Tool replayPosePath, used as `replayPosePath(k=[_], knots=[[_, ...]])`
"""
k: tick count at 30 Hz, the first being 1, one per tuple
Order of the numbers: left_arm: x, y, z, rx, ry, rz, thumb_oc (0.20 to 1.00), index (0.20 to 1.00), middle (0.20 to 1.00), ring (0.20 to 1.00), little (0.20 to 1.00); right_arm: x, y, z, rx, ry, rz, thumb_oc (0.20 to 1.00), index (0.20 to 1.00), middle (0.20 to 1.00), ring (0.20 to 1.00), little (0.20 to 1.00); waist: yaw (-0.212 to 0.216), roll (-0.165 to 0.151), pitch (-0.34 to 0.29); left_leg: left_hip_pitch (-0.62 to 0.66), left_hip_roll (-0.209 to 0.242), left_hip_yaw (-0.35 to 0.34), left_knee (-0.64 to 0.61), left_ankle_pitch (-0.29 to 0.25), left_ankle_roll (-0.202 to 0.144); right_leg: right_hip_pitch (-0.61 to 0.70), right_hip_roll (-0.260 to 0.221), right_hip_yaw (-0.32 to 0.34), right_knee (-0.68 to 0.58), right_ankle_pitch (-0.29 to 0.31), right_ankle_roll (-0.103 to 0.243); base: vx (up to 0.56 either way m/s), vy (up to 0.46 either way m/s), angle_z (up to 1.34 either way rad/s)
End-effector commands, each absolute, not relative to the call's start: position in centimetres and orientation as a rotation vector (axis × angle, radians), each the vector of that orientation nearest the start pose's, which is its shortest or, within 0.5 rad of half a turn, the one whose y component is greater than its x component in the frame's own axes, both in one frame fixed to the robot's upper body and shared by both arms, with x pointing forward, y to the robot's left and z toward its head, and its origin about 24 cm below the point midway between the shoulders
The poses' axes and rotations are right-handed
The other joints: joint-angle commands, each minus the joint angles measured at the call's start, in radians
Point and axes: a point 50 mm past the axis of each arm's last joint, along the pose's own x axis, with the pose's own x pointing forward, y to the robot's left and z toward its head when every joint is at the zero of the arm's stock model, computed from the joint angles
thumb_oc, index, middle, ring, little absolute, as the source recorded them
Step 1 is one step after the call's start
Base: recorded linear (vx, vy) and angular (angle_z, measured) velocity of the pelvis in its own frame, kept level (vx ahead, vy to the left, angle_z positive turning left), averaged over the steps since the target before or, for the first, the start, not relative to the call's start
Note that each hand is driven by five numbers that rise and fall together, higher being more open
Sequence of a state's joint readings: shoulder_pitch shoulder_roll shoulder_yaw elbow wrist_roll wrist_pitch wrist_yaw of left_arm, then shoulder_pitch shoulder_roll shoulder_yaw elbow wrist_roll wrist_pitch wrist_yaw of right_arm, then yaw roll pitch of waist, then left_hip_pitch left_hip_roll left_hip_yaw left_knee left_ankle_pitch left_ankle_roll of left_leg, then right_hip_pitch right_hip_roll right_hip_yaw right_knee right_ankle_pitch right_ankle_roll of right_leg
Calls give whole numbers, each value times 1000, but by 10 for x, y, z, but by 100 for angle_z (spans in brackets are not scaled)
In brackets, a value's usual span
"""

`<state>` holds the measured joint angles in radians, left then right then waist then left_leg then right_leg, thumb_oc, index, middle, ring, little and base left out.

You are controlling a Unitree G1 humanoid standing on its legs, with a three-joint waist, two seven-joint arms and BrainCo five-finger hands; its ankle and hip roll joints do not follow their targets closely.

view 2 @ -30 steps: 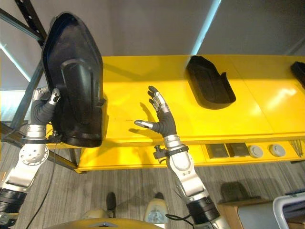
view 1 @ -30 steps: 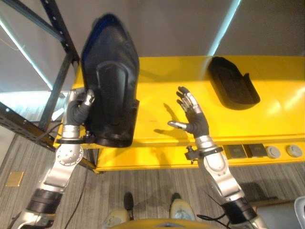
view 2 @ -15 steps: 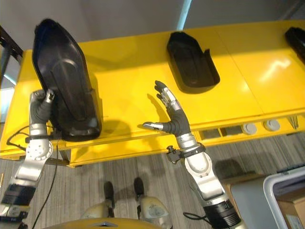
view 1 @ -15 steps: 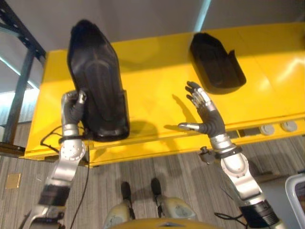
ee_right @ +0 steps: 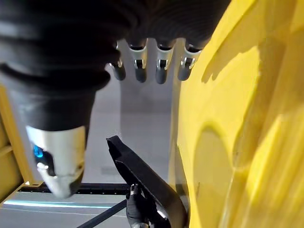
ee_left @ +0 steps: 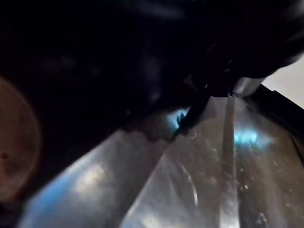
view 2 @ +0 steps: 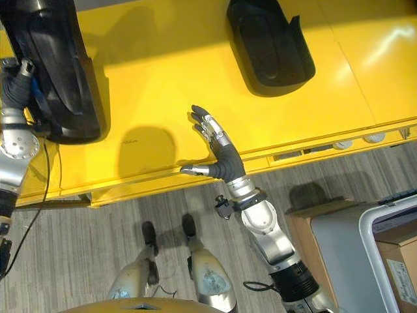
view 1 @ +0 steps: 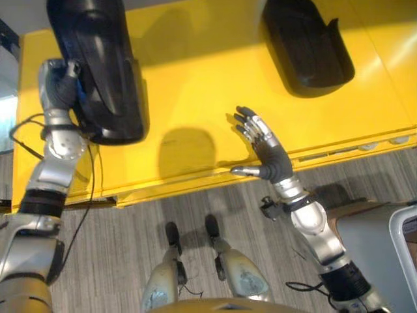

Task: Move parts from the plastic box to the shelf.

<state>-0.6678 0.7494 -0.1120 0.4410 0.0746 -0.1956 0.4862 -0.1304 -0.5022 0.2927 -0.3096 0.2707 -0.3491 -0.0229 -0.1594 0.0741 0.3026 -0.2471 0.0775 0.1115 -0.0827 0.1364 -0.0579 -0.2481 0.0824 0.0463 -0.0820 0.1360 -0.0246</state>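
Carried farther over the glossy yellow shelf (view 1: pixel 195 78) — left hand (view 1: pixel 62 88) gripping a moulded black part (view 1: pixel 98 59); right hand (view 1: pixel 264 153) spread.

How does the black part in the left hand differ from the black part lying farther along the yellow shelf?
The held part is gripped at its edge by the left hand above the yellow shelf; the other part lies flat on it, untouched. The held part looks longer and larger; the other shorter, with a raised tab on one side. The right hand hovers open between them. Both are black, glossy moulded shells.
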Motion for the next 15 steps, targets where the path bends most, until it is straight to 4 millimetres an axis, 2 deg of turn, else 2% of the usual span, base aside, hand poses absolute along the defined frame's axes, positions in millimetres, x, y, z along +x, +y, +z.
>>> replayPosePath(k=[1, 9, 15], knots=[[342, 283, 213, 743, -526, 502, 200, 200, 200, 200, 200, 228, -134, 168, -92, -750, 429, 1000, 1000, 1000, 1000, 1000, -4, -54, -36, 82, 15, 14, -5, -109, -22, 30, -104, -3, -5, -99, 146, 0, 0, 0], [344, 280, 206, 726, -489, 497, 200, 200, 200, 200, 200, 232, -138, 165, -121, -734, 396, 1000, 1000, 1000, 1000, 1000, -1, -51, -25, 81, 13, 11, -5, -110, -21, 30, -107, -3, -5, -102, 145, 0, 0, 0], [334, 272, 186, 701, -458, 486, 200, 200, 200, 200, 200, 235, -137, 164, -121, -724, 381, 1000, 1000, 1000, 1000, 1000, 11, -50, -17, 86, 9, 6, -5, -113, -17, 39, -111, -6, -5, -105, 141, 0, 0, 0]])
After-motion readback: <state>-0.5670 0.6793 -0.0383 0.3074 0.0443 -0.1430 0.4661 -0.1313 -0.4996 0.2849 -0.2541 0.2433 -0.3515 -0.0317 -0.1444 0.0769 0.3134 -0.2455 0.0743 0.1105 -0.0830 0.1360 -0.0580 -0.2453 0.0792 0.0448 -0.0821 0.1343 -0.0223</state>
